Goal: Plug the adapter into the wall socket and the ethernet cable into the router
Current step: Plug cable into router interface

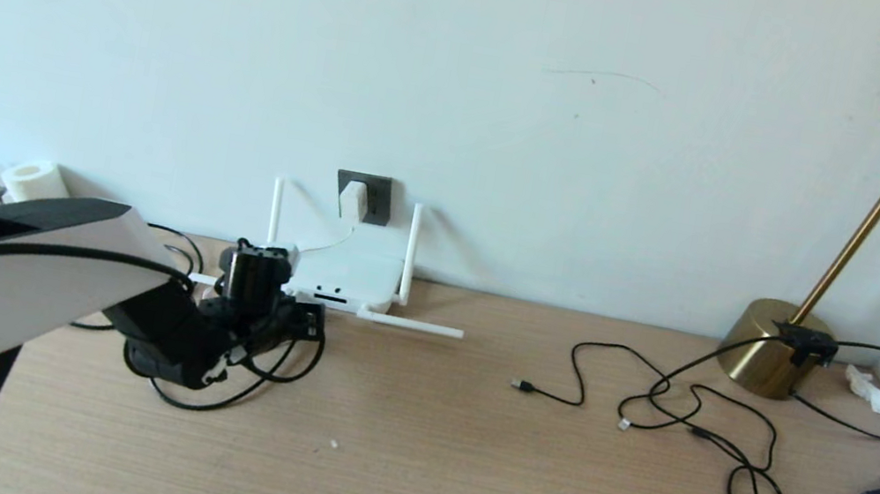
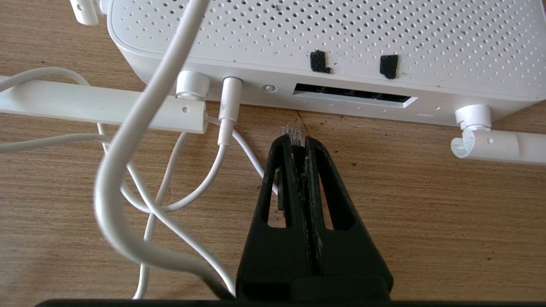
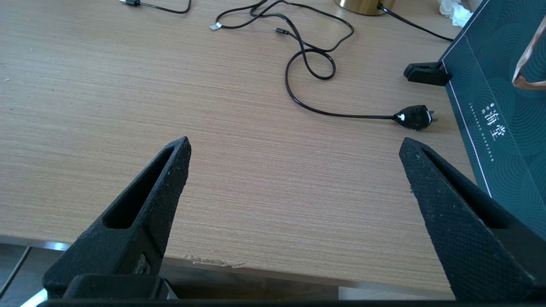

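Pale wall (image 1: 523,73) backs a wood-grain surface (image 1: 457,465). Against it lies the router (image 1: 342,271), below the wall socket (image 1: 376,199) holding the adapter (image 1: 353,199). Just before the router, the left claw (image 2: 297,138) pinches the ethernet cable (image 2: 293,131). The right claw (image 3: 294,145) gapes wide, empty, well right of the router.

ethernet cable (image 2: 293,132): only the clear plug tip shows past the left gripper's (image 2: 298,143) closed fingers (image 2: 324,179); the boot and cord are hidden behind them.
wall socket (image 1: 373,198): partly covered by the adapter (image 1: 353,200); pin holes too small to tell.
router (image 2: 341,42): far half cut off by the picture's edge; port slot interior too dark to read.
lamp (image 1: 799,343): head cut off at the upper right corner.
dark box (image 3: 499,106): runs past the edge beyond the table's right side.
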